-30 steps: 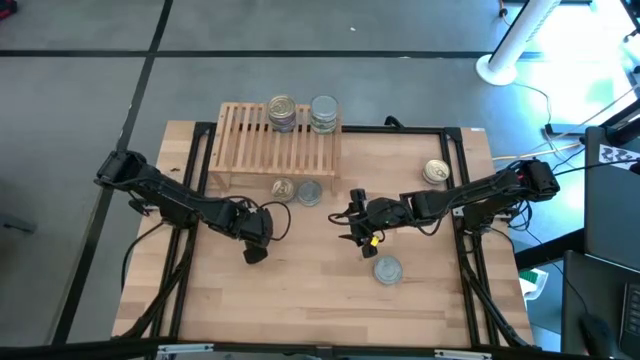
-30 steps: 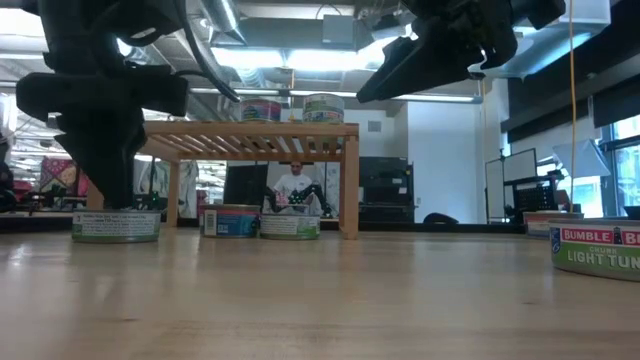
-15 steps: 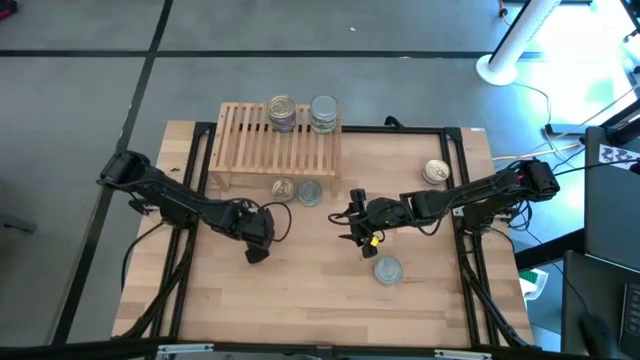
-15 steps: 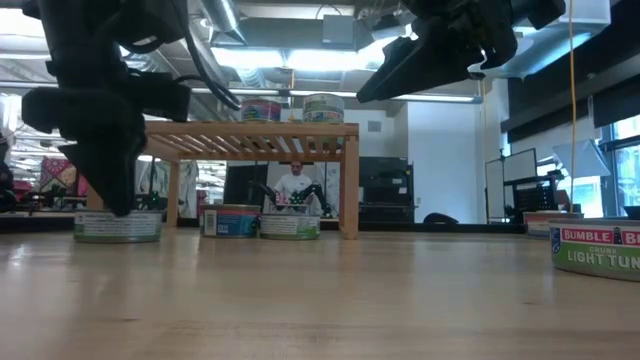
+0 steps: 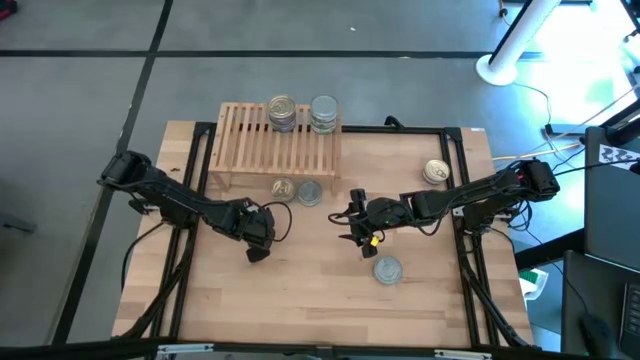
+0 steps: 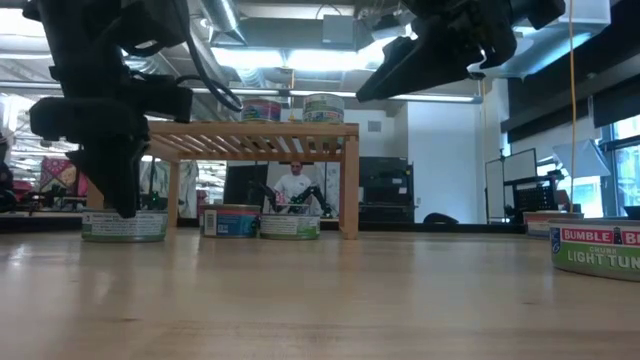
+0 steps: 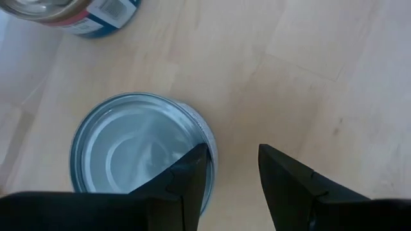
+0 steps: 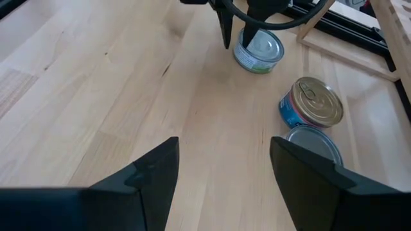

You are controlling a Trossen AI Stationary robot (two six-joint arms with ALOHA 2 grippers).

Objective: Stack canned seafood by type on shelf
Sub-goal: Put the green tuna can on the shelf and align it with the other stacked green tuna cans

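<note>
Silver can (image 7: 138, 151): set on the table (image 5: 300, 290), in front of the shelf's left end; one finger of the left gripper (image 7: 231, 173) is laid on its lid edge, the other is outside it.
Left gripper: partly open, nothing lifted.
Shelf (image 5: 255, 135): two can stacks (image 5: 302, 113) are carried at its right end.
Cans below (image 5: 296, 190): a gold-lidded and a silver one, by the shelf's front.
Right gripper (image 8: 221, 170): held partly open over bare table, empty.
</note>
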